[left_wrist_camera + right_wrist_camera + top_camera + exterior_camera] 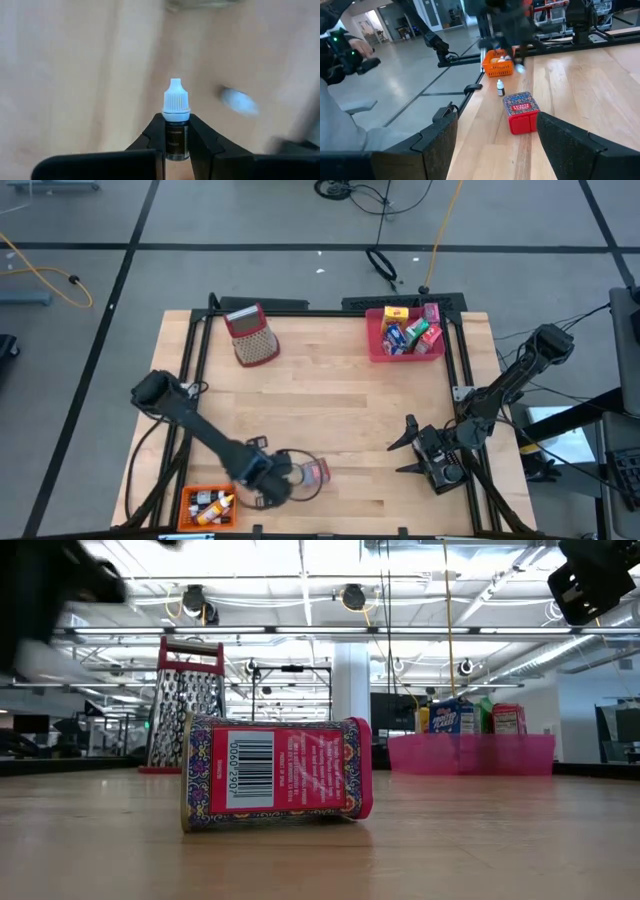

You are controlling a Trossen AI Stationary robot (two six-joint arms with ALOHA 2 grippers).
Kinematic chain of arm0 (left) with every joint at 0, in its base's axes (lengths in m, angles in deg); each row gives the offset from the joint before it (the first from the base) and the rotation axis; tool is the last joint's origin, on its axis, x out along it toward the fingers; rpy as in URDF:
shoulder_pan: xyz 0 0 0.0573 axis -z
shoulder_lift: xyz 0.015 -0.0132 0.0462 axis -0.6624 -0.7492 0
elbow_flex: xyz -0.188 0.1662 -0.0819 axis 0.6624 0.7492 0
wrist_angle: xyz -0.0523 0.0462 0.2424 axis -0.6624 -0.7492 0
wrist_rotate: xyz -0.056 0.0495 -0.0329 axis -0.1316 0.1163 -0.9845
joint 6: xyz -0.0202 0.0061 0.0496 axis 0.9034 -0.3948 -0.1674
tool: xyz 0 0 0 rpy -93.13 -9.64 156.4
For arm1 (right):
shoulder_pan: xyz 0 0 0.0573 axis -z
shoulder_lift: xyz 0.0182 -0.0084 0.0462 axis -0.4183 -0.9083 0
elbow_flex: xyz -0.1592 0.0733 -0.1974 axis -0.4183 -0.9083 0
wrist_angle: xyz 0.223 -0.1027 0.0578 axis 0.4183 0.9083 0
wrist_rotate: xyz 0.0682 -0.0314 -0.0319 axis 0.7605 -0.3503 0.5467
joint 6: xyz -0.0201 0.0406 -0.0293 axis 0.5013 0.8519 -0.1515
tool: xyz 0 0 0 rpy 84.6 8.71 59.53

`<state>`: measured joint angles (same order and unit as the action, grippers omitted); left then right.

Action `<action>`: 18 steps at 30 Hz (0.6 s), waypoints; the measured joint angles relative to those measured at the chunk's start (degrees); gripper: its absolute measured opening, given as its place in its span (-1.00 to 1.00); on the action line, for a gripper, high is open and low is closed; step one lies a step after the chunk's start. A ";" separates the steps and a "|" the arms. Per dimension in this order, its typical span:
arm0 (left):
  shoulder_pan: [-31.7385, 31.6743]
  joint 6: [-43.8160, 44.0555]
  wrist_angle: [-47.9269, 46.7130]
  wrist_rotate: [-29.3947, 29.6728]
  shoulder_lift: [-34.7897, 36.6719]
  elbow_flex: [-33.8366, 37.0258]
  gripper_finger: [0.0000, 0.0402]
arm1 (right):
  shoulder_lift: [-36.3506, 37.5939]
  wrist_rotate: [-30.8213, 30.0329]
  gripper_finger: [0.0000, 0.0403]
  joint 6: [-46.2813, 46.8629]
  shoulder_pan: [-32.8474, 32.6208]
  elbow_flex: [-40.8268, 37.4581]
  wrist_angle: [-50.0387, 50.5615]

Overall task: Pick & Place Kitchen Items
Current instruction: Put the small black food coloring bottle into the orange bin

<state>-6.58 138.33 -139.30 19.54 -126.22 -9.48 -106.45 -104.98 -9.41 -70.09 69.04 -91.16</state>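
Note:
My left gripper (pixel 176 120) is near the table's near edge (pixel 272 477), shut on a small dark bottle with a white cap (pixel 176 100). Just right of it, a red patterned box (pixel 315 473) lies on its side on the wood (pixel 275 775). In the right wrist view, a second small bottle (pixel 500 87) stands upright beside that box (pixel 520 112). My right gripper (pixel 408 445) hangs open above the table's right part (pixel 496 120), touching nothing. The pink tray (pixel 372 345) at the far right holds a yellow cereal box and several packets. My left gripper pinches the bottle's dark body (pixel 176 142) between its two fingers. The bottle lies along the fingers, and its white cap sticks out past the fingertips (pixel 152 127). The gripper points down at the tabletop, and the bottle appears lifted clear of it.
An orange tray (pixel 188 498) with small items sits at the near left corner, close to my left gripper. A red-topped mesh grater (pixel 250 335) stands at the far left (pixel 185 705). Bare wood spans the table's middle. A person's arm shows beyond the table in the right wrist view.

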 joint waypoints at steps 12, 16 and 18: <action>15.13 32.85 -5.41 -3.66 5.06 -0.10 -0.78 | 0.00 0.02 0.30 -0.22 0.00 0.00 0.49; 20.56 43.13 -5.00 -3.63 5.06 -0.10 -0.77 | 0.00 0.01 0.30 -0.22 0.00 0.00 0.47; 22.73 48.63 -5.07 -3.67 5.06 -0.10 -0.76 | 0.00 0.02 0.30 -0.22 0.00 0.00 0.42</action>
<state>16.15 186.97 -144.38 15.88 -121.16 -9.58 -106.45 -104.96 -9.63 -70.09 69.04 -90.73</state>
